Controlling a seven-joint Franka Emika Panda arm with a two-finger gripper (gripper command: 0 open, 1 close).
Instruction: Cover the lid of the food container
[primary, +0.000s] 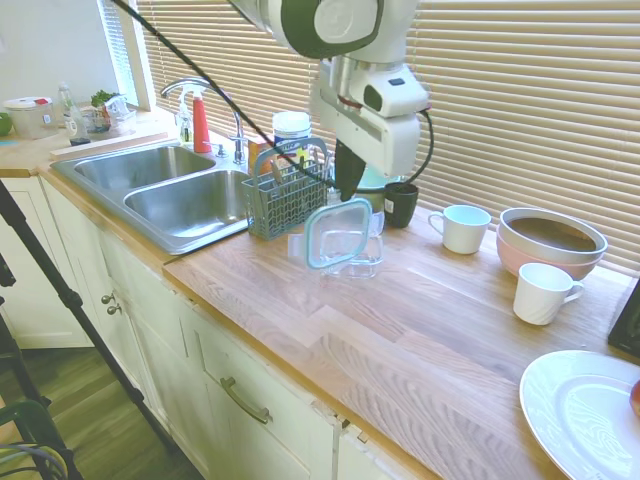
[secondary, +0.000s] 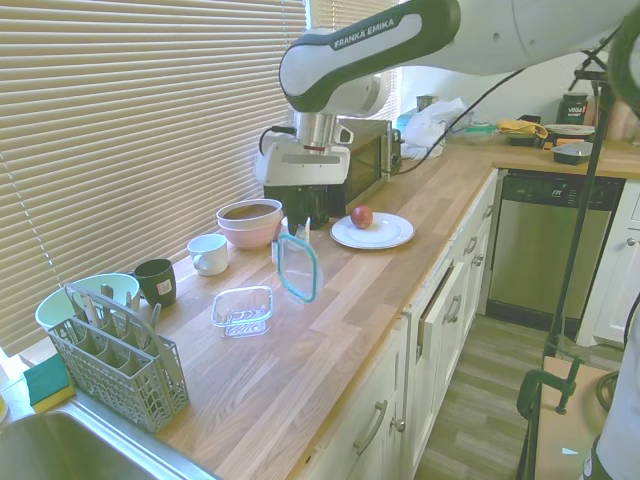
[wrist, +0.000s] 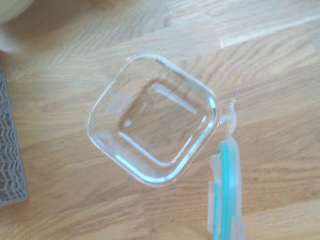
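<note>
Hanging edge-on in gripper (secondary: 300, 226), lid (secondary: 298, 267) seemingly clear beside food container (secondary: 243, 309).

Clear teal-rimmed lid (secondary: 297, 267) hanging on edge, upright, above the bench, near the open, empty, clear rounded-square food container (secondary: 243, 309) resting flat on the bench.

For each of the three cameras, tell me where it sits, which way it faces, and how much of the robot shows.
First exterior view: off the counter's front, near the plate, facing the blinds; arm and pincer holding the lid upright.
Second exterior view: from the sink end, looking along the counter toward the microwave; arm enters from above.
Wrist view: looks straight down on the food container; no robot parts show.
All three share container and lid.
</note>
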